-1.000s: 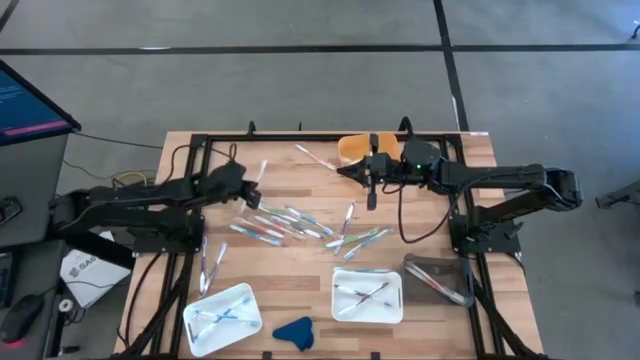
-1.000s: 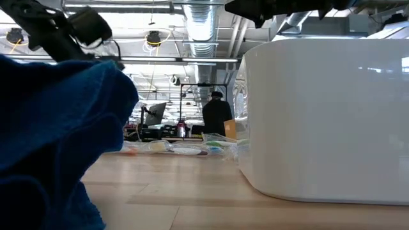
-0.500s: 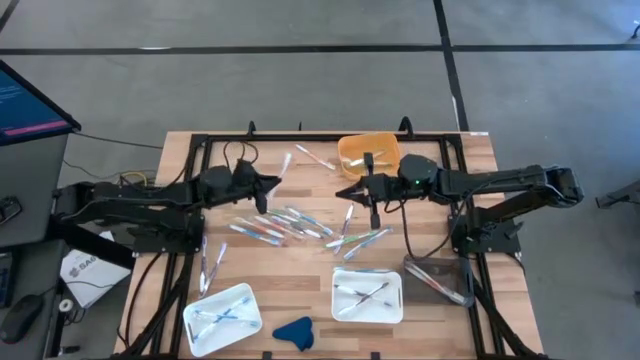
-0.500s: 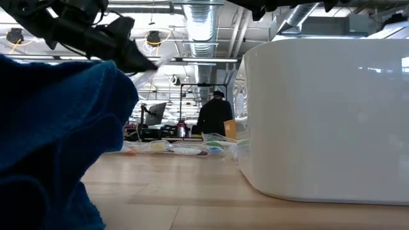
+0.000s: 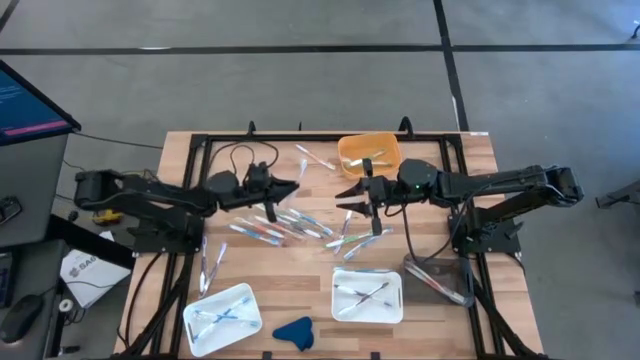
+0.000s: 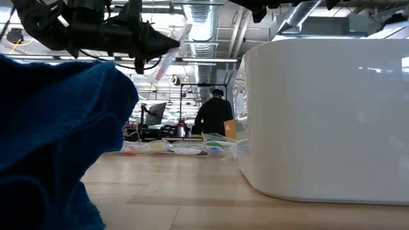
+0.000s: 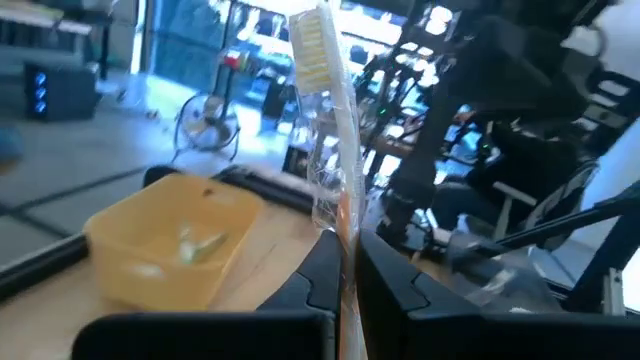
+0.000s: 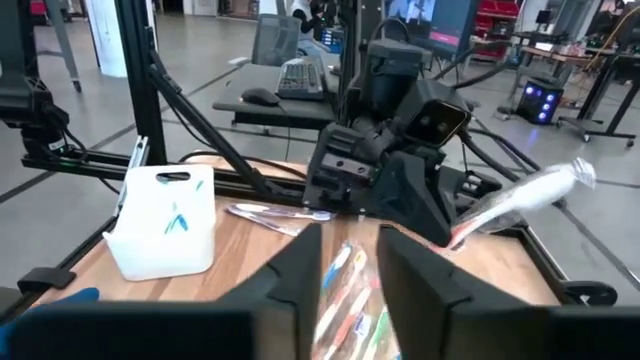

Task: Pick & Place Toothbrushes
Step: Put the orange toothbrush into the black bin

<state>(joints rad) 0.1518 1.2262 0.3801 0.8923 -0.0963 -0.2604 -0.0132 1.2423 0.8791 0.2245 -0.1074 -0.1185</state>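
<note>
Just beside the orange bin [image 5: 368, 153] the right gripper [image 8: 350, 250] is now parted, seemingly emptied; a toothbrush [image 7: 325, 120] is brought nearer, clenched in the left gripper [image 7: 345, 255].

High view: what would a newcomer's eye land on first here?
The left gripper at table centre, shut on a toothbrush raised in the air, opposite the right gripper. Between and below them lies a scatter of toothbrushes on the wood, with an orange bin at the far edge and two white trays nearest the camera.
</note>
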